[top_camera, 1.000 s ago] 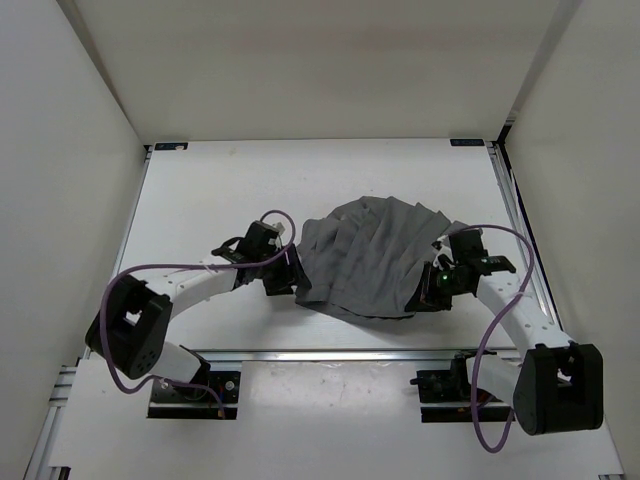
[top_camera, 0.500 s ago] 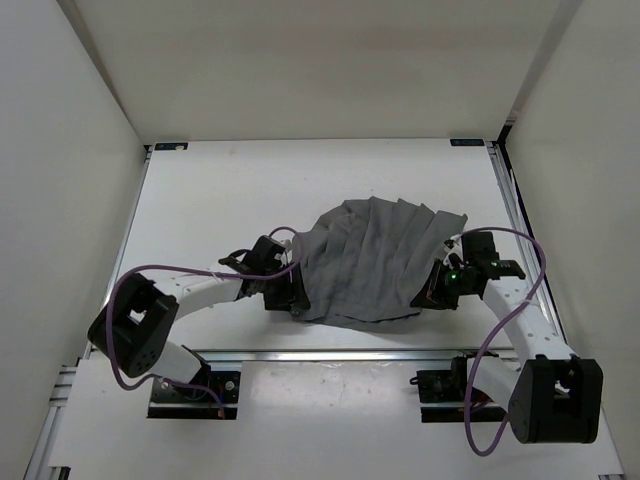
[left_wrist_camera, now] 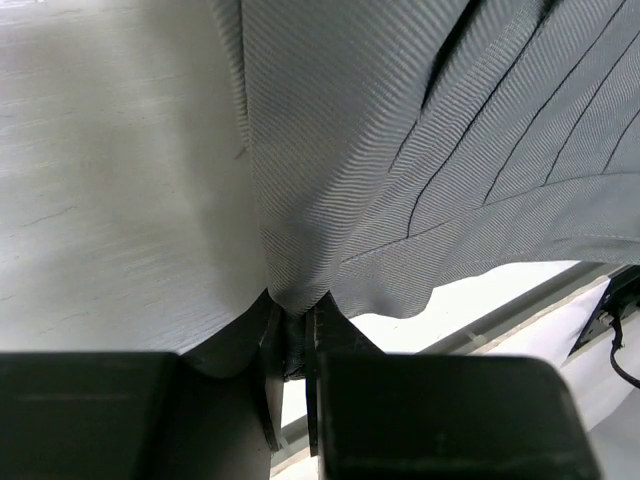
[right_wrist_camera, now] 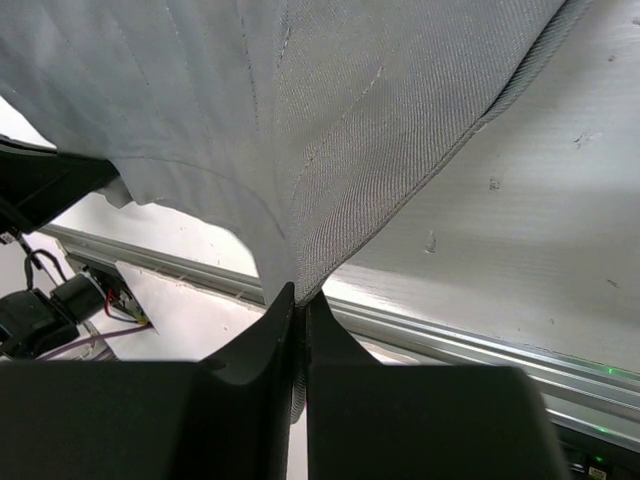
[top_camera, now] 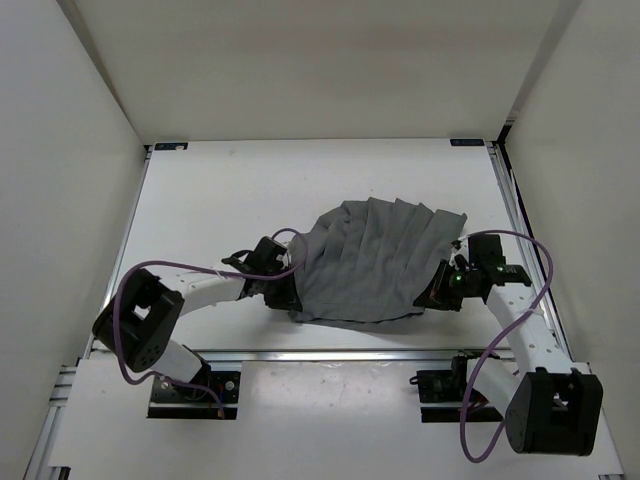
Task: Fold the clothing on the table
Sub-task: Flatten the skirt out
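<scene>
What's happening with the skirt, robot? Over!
Left gripper shut on skirt's near left corner. Right gripper shut on its near right corner. Skirt spread over table. Nothing in the way.

No writing, label, brand or number is legible anywhere (in any view).

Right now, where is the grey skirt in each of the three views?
Top external: the grey skirt sits just right of centre.
Left wrist: grey skirt fills the upper right, tapering to bottom centre.
Right wrist: grey skirt fills the upper left, tapering to bottom centre.
Shared landmark: the near aluminium rail, below the skirt's lower edge in every view.
</scene>
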### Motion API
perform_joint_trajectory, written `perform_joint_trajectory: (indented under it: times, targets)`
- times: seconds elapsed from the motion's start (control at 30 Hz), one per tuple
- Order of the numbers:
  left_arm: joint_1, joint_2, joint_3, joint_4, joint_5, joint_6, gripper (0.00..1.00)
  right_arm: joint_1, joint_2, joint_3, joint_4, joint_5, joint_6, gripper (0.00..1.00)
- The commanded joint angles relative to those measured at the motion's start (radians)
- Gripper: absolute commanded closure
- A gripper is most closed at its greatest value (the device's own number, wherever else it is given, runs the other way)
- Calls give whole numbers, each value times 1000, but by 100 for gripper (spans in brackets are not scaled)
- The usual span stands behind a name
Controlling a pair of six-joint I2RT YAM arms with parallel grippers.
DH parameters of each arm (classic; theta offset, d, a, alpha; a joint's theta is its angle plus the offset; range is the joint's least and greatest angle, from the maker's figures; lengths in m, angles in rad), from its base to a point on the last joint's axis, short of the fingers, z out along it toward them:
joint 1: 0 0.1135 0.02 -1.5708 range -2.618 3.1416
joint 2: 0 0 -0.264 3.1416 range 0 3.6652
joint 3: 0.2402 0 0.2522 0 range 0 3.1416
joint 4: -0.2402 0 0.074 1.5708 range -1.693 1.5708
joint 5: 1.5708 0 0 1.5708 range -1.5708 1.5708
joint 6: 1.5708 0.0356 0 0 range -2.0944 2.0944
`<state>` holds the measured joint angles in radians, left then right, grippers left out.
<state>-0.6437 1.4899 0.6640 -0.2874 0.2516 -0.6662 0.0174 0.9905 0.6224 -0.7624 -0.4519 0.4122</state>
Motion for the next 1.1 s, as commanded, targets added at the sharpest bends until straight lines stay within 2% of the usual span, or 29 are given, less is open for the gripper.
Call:
perform_joint_trajectory:
  times: [0.0, 0.13, 0.23, 0.3, 0.43, 0.57, 0.63, 0.7, 0.77, 0.83, 0.93, 1.0, 1.03, 1.07]
  targets:
    - [36, -8, -41, -108, -75, 46, 100, -11, -23, 11, -34, -4, 7, 100]
    - [91, -80, -47, -102, -20, 39, 100, -45, -20, 40, -37, -7, 2, 100]
    - [117, -132, 55, -153, 23, 45, 100, -37, 6, 152, -46, -10, -21, 100]
    - [137, -157, 203, -208, 23, 59, 100, -34, 45, 250, -52, 2, -32, 100]
    - [205, -123, 465, -239, 96, 76, 100, -22, 198, 557, -54, 35, -72, 100]
    - [226, 30, 812, -297, 112, 112, 100, 4, 403, 898, -90, 83, -114, 100]
    - [243, 116, 981, -328, 115, 140, 100, 36, 488, 1090, -141, 168, -162, 100]
    - [257, 132, 1038, -331, 110, 151, 100, 56, 542, 1193, -161, 193, -167, 100]
    - [272, 113, 1043, -331, 132, 157, 100, 68, 537, 1205, -158, 161, -153, 100]
    - [265, 51, 975, -341, 135, 168, 100, 88, 508, 1165, -141, 142, -167, 100]
    - [251, -105, 783, -270, 118, 169, 100, 170, 398, 1056, -118, 267, -217, 100]
    - [262, -210, 656, -194, 127, 116, 100, 225, 270, 956, -71, 335, -237, 100]
    - [274, -259, 596, -176, 159, 105, 100, 227, 242, 906, -49, 332, -228, 100]
    - [321, -299, 557, -176, 228, 77, 100, 201, 159, 871, -37, 261, -207, 100]
